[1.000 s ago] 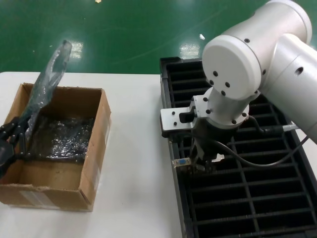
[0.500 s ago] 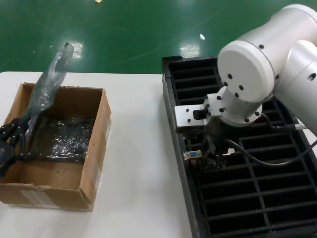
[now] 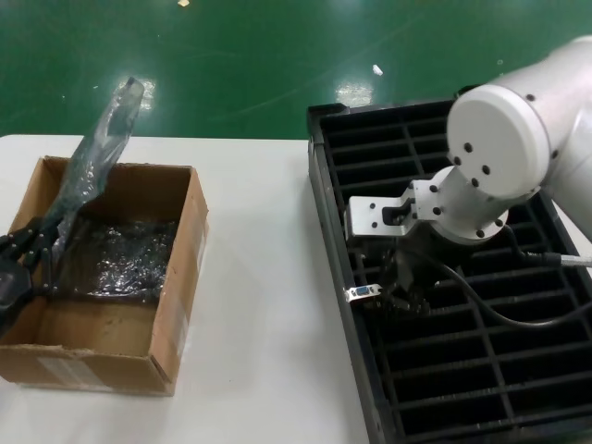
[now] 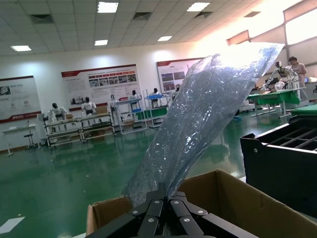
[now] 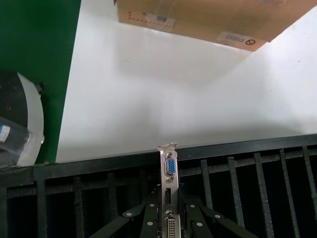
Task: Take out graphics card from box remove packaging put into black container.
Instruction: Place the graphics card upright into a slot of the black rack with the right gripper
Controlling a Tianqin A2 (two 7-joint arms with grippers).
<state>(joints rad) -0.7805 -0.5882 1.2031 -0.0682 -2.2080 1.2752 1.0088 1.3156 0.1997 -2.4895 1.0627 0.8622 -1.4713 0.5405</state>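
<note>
A white table stands on a green floor, seen from the robot's head. On the left sits the box (image 3: 104, 268), brown cardboard and open-topped, with crinkled silvery plastic lying in its bottom. The left gripper (image 3: 20, 264) rests at the box's left wall, its dark fingers clenched on the lower end of the packaging (image 3: 92, 157), a shiny grey-silver bag that stands up and leans toward the far side, now empty. On the right lies the black container (image 3: 370, 370), a large slotted tray. The right gripper (image 3: 402, 294) hangs over the left column of slots, partway down the tray, grasping the graphics card (image 3: 363, 293); from the head only its silver bracket with a blue port shows, poking out toward the tray's left rim. The right wrist view shows that bracket (image 5: 168, 193) upright between the fingers, just inside the rim, with slots on either side. Over the last second the right arm has carried the card rightward along the tray while the left has kept the bag raised. This suggests the unwrapping is done and the card is being lined up over a slot; it does not yet look seated.
</note>
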